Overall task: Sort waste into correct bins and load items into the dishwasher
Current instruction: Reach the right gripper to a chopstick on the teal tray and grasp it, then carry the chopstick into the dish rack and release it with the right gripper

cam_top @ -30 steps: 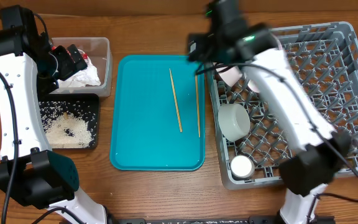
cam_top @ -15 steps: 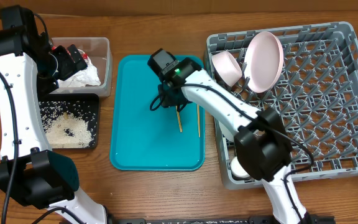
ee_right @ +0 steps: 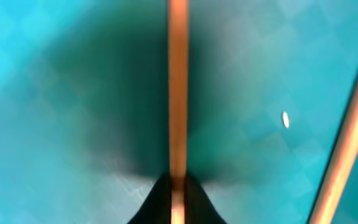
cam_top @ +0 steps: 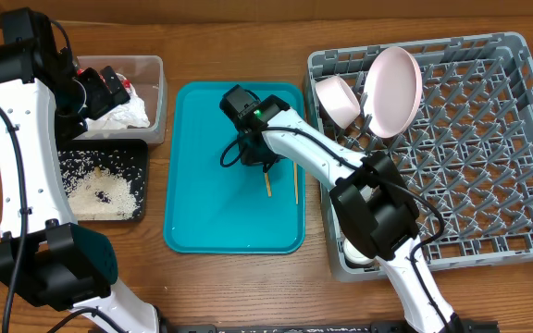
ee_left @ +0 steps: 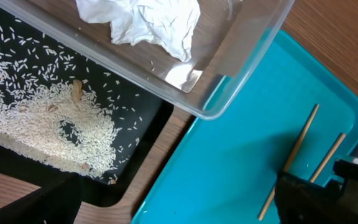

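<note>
The right gripper has come down toward 7 o'clock, onto the teal tray, and has clamped onto the left chopstick.

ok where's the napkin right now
Overhead view, left side of the table: the napkin lies inside the clear tub, which sits just beyond the black tray.

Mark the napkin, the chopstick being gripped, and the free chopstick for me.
napkin (ee_left: pixel 148 25), left wrist view, middle of the crumpled paper.
gripped chopstick (ee_right: pixel 178 74), right wrist view, middle of the visible shaft.
free chopstick (cam_top: pixel 295 185), overhead view, lower part of the shaft.
</note>
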Motion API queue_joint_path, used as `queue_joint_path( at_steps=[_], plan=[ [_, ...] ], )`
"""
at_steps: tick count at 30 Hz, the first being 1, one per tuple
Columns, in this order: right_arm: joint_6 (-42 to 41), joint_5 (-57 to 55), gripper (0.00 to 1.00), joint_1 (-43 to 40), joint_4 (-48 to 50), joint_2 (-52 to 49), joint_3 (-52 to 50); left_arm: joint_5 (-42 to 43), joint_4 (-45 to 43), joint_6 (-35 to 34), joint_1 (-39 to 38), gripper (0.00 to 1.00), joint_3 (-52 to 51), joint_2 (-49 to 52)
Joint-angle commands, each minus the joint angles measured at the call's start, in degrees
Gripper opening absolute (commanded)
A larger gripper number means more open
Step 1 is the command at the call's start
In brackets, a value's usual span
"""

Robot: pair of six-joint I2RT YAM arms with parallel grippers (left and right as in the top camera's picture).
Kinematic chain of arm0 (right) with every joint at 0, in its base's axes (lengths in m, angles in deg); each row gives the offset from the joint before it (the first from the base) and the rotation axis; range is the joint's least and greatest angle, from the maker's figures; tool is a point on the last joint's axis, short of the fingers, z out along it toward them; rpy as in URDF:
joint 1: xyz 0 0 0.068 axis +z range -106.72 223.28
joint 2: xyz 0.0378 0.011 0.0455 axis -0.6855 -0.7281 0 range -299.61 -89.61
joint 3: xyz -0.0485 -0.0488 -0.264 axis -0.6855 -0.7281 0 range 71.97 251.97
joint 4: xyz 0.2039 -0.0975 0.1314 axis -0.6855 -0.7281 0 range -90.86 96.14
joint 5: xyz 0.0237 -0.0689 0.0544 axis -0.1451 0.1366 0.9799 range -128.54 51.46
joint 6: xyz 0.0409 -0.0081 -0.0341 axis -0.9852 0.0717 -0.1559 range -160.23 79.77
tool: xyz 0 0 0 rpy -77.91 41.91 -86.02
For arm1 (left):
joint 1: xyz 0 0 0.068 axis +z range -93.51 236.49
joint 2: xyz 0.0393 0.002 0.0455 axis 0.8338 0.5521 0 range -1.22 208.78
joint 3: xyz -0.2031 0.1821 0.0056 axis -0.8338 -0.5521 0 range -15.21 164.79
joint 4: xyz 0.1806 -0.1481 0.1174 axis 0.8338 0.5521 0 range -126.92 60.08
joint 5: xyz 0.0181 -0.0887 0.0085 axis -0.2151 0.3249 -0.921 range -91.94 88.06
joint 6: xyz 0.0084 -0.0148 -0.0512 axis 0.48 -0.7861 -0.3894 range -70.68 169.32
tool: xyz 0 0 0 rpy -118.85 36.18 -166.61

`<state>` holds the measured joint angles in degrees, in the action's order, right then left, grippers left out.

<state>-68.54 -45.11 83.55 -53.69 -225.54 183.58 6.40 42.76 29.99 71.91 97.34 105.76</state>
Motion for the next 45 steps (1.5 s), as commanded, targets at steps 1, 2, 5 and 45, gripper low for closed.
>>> queue_joint_path(
  at_steps=[1, 2, 5, 45],
  plan=[
    [-2.0, -0.5, 0.04, 0.2, 0.2, -2.0, -0.2, -0.4, -0.2, 0.7, -0.1, 1.0, 0.6, -1.2],
    [-2.0, -0.5, 0.04, 0.2, 0.2, -2.0, -0.2, -0.4, -0.2, 0.7, -0.1, 1.0, 0.6, -1.2],
    [-1.9, -0.4, 0.04, 0.2, -0.9, -1.8, 0.5, -0.4, -0.2, 0.7, -0.1, 1.0, 0.6, -1.2],
    [8.3, -4.9, 0.04, -23.6, -37.1, 29.7, -4.2, -0.4, -0.2, 0.7, -0.1, 1.0, 0.6, -1.2]
  ],
)
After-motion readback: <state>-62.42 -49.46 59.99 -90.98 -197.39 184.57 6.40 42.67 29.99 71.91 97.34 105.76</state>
